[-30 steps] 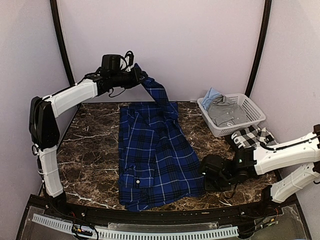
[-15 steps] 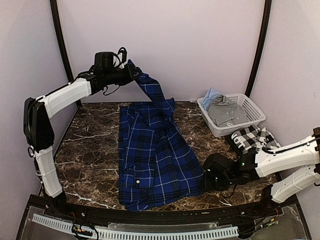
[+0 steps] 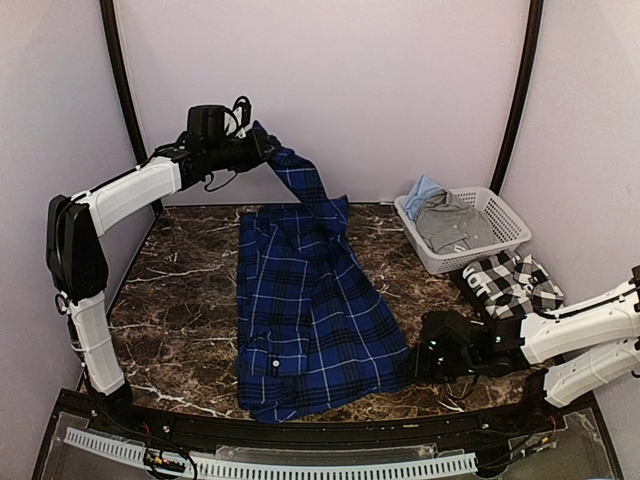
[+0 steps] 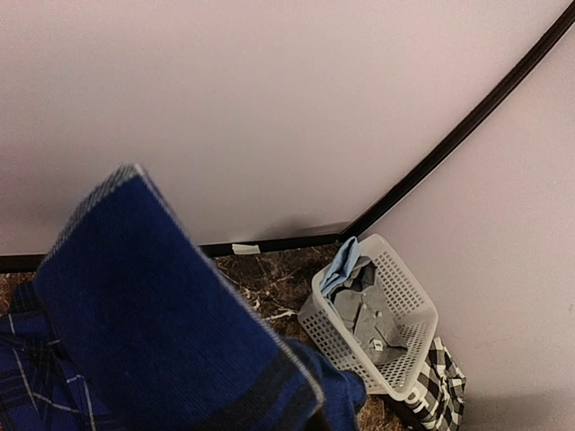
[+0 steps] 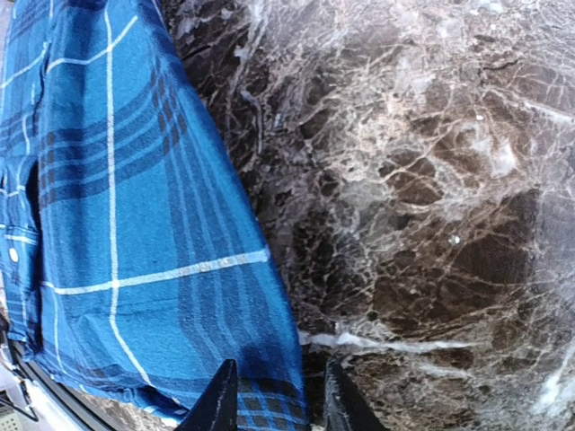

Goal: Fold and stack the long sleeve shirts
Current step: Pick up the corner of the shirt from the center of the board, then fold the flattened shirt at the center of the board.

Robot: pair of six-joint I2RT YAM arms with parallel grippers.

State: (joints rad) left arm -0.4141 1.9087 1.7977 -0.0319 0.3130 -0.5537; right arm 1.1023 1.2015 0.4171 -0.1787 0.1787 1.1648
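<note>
The royal blue plaid shirt (image 3: 310, 310) lies spread on the marble table, one sleeve (image 3: 305, 185) lifted toward the back wall. My left gripper (image 3: 262, 145) is shut on that sleeve's end, high above the table's far edge. In the left wrist view the blue cloth (image 4: 153, 323) covers the fingers. My right gripper (image 3: 420, 355) sits low at the shirt's near right edge. In the right wrist view its jaws (image 5: 278, 409) stand apart, astride the shirt's hem (image 5: 269, 395). The black-and-white check shirt (image 3: 510, 285) lies crumpled at the right.
A white plastic basket (image 3: 500, 232) holding grey and light blue clothes stands at the back right, also visible from the left wrist as the basket (image 4: 422, 314). Bare marble (image 5: 431, 180) lies right of the blue shirt. Black frame posts stand in both back corners.
My left gripper has drawn the sleeve a little up and to the left. My right arm has dropped lower and shifted slightly right at the shirt's edge.
</note>
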